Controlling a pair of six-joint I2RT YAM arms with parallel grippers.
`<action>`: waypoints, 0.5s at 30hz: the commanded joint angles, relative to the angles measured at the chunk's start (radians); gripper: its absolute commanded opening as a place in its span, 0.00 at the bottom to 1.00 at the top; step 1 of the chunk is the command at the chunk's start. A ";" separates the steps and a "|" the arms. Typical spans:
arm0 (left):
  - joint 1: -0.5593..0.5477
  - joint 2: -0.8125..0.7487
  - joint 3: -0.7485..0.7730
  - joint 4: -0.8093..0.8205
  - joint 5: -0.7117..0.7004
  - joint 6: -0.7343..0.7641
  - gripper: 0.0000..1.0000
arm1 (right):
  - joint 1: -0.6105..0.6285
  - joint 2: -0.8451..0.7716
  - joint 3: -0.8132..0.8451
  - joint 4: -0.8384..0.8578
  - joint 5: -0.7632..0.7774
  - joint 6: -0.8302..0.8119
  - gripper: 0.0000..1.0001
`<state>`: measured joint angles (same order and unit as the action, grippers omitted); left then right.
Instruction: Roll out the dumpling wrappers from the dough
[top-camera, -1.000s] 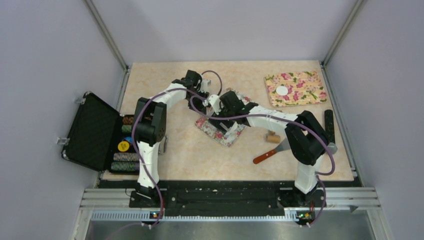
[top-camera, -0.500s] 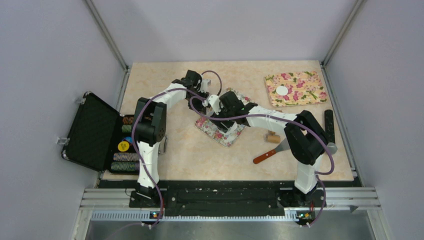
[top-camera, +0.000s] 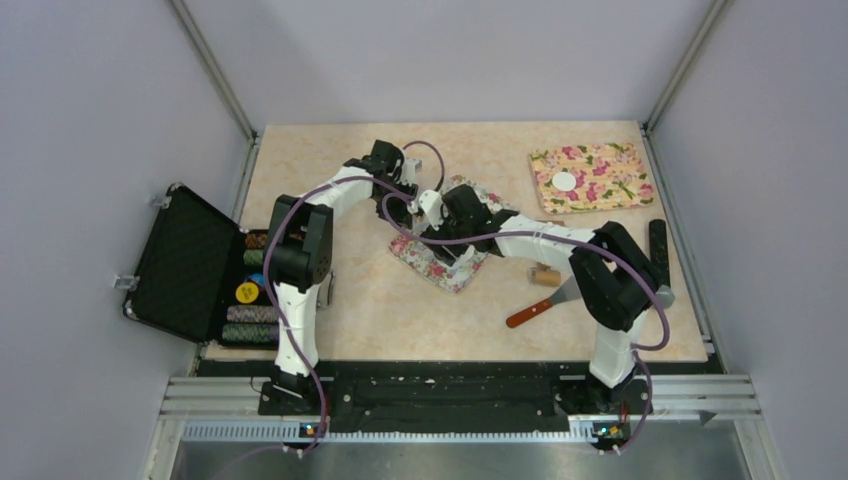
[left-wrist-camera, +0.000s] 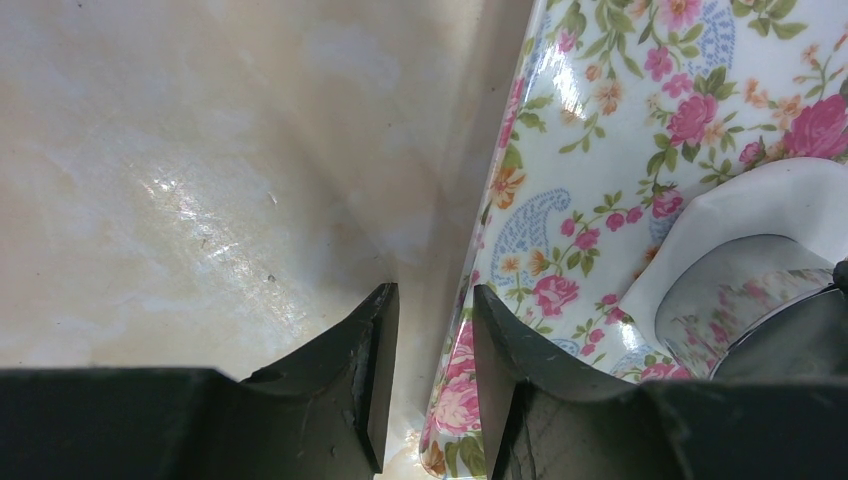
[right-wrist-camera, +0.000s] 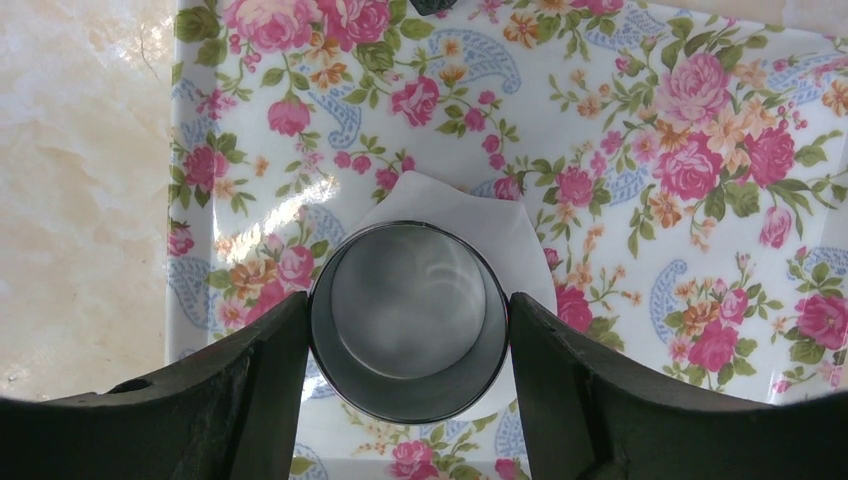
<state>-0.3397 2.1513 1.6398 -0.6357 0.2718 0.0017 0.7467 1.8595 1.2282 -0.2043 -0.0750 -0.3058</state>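
Since a second ago the right fingers (right-wrist-camera: 250, 400) have closed onto the metal ring cutter (right-wrist-camera: 400, 402), which stands on the flattened dough (right-wrist-camera: 440, 205) near the middle of the floral mat (right-wrist-camera: 640, 150). The left fingers (left-wrist-camera: 350, 380), narrowly parted, straddle the mat's edge; bare counter (right-wrist-camera: 80, 150) lies open beyond it.

Shows the dough (right-wrist-camera: 450, 200) rolled into a thin, white, irregular sheet, flat at lower centre, and one round dumpling wrapper (top-camera: 565, 181) flat at upper right.

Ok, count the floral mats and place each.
2. One floral mat lies mid-table; the other lies at the far right, carrying a white disc. None seem hidden.
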 joint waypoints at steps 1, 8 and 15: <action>-0.002 0.027 -0.042 0.019 -0.017 0.001 0.39 | -0.010 0.012 -0.087 -0.051 -0.042 0.037 0.24; -0.001 0.028 -0.039 0.017 -0.023 0.001 0.39 | -0.011 0.014 -0.134 -0.070 -0.054 0.063 0.17; -0.002 0.026 -0.037 0.013 -0.025 -0.020 0.38 | -0.010 0.054 -0.132 -0.121 -0.025 0.159 0.09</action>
<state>-0.3393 2.1513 1.6394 -0.6357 0.2687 0.0017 0.7364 1.8320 1.1526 -0.1116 -0.0891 -0.2634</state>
